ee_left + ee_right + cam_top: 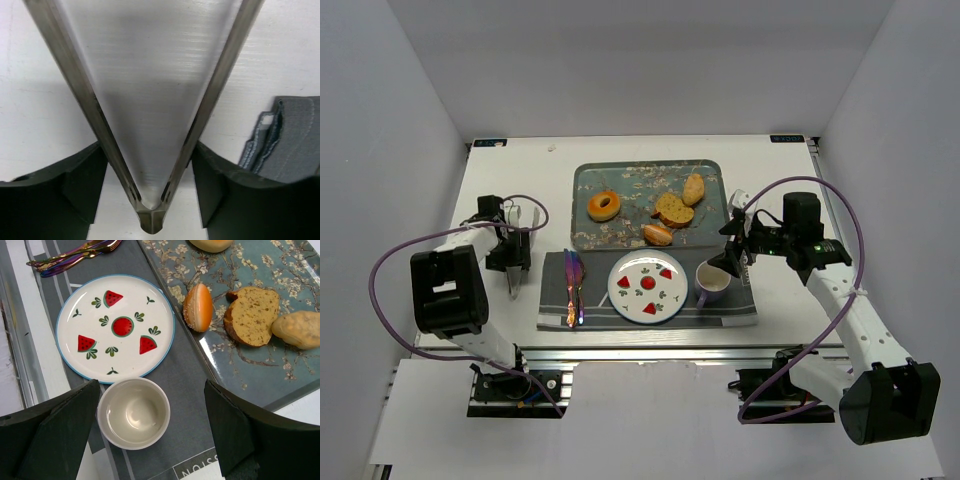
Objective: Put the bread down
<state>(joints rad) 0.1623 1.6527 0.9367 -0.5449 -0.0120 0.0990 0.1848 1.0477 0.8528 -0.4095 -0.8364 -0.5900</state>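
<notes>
My left gripper [148, 150] clenching tongs [80, 85], I think for grabbing bread [252, 315] off tray [280, 365]. My right gripper [151, 385] hanging released above cup [133, 412], beside plate [115, 327], maybe bread's landing spot.

Tray [582, 185] sits at centre of table [510, 180], toward the far side. On tray: bagel [604, 206] at left, bread slice [673, 210] right of centre, roll [693, 188] just behind-right of slice, bun [658, 234] at near edge just in front of slice. Placemat [552, 295] lies in front of tray, its far edge meeting tray's near edge. On placemat: cutlery [574, 288] bunched at left, plate [647, 286] in centre, cup [711, 283] just right of plate. Tongs [150, 220] left of placemat over bare table, flanked by left gripper [148, 150] fingers. Right gripper [150, 425] above cup
</notes>
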